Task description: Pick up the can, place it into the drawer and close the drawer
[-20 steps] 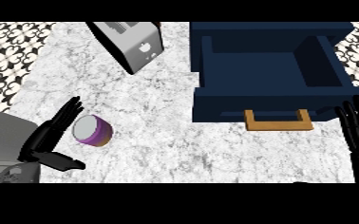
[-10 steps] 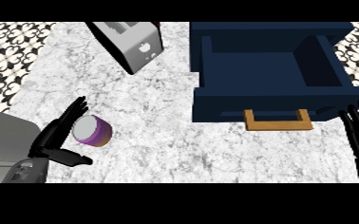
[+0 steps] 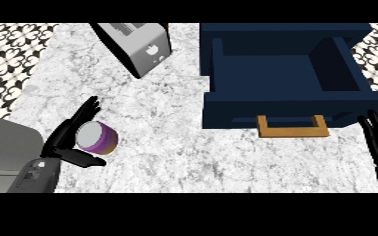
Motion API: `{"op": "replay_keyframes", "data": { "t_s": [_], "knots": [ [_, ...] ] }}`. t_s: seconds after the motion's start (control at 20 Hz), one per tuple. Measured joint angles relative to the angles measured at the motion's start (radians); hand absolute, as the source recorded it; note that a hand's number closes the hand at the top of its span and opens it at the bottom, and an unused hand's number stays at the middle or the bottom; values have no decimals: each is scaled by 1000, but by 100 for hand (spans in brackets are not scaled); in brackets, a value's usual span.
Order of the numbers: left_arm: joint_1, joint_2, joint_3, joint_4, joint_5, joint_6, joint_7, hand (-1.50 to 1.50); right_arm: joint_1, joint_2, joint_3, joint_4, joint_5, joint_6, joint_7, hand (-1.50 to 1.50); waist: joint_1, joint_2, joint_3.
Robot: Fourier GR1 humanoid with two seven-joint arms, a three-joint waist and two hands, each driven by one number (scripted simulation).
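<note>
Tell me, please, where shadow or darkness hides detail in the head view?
Head view: even light; the open drawer has a dark navy inside that reads flat; the can is plain beside the left hand; the right hand is a dark sliver at the edge.

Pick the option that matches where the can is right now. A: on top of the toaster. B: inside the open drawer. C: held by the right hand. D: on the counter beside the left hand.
D: the can lies on the marble counter right by the left hand, with fingers above it and thumb below, far from the open drawer.
</note>
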Motion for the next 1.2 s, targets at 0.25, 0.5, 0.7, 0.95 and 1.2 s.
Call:
{"op": "replay_keyframes", "data": {
  "t_s": [0.25,0.5,0.7,0.95,1.2],
  "knots": [
    [-28,-20,-16,48,-11,17,-21,-150,-14,-5,-8,9,-1,2,7,-150,0,0,0],
    [-22,-37,-37,15,-9,13,-8,-150,-3,-2,-8,-15,-10,4,21,-150,2,-1,1],
    [-45,-50,-46,13,-5,5,2,150,15,3,6,-16,-7,-5,5,-150,1,-1,1],
    [-48,-62,-54,-7,9,-12,4,150,3,-13,-30,-16,-46,10,14,-150,3,-1,2],
    [-23,-85,-63,-66,46,-57,54,150,18,-5,-7,-45,-35,-4,30,-150,5,-2,1]
  ]
}}
